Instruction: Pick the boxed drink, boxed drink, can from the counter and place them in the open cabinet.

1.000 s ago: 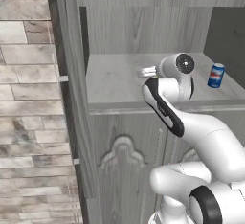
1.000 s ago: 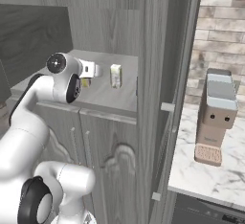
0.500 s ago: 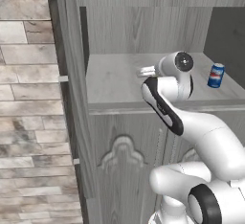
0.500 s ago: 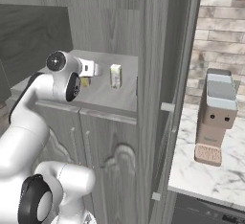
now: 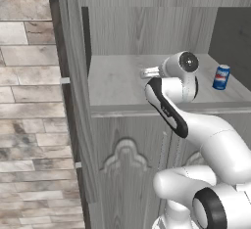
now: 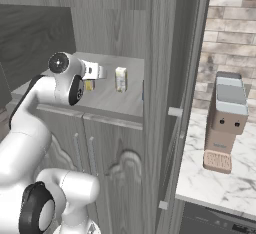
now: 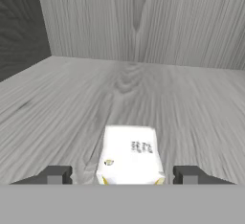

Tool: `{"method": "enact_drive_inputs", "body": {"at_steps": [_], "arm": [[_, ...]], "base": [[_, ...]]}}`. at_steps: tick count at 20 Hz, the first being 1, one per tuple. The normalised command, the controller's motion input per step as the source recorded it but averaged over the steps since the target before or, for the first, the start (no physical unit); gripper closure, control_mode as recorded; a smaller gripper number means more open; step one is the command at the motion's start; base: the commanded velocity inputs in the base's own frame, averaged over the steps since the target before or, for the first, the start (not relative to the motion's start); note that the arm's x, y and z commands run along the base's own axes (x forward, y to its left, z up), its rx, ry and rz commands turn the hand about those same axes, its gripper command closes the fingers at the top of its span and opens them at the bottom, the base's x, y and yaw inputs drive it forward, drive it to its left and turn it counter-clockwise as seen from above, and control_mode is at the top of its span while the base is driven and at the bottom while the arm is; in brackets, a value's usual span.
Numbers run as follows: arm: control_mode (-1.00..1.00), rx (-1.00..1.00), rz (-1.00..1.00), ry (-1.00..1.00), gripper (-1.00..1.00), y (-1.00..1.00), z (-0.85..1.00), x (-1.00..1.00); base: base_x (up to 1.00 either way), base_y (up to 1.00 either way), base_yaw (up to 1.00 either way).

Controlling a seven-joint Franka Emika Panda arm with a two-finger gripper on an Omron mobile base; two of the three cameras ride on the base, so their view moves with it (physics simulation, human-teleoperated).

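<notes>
Claw in the cabinet niche, spread wide; a carton stands upright on the shelf between the fingertips, gaps on both sides, not pinched. Second carton stands farther in along the shelf, apart from the first. Can at the shelf's right end, beyond the arm. Bare shelf runs back to the rear wall. Coffee machine sits on the marble desk.
</notes>
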Motion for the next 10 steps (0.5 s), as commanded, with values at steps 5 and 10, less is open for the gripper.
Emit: {"method": "enact_drive_inputs", "body": {"at_steps": [5,10], "arm": [[-1.00,0.00,0.00,0.01,-1.00,0.00,0.00,-0.10],[-1.00,0.00,0.00,0.00,-1.00,0.00,0.00,-0.29]], "base": [[0.00,0.00,0.00],[0.00,0.00,0.00]]}}
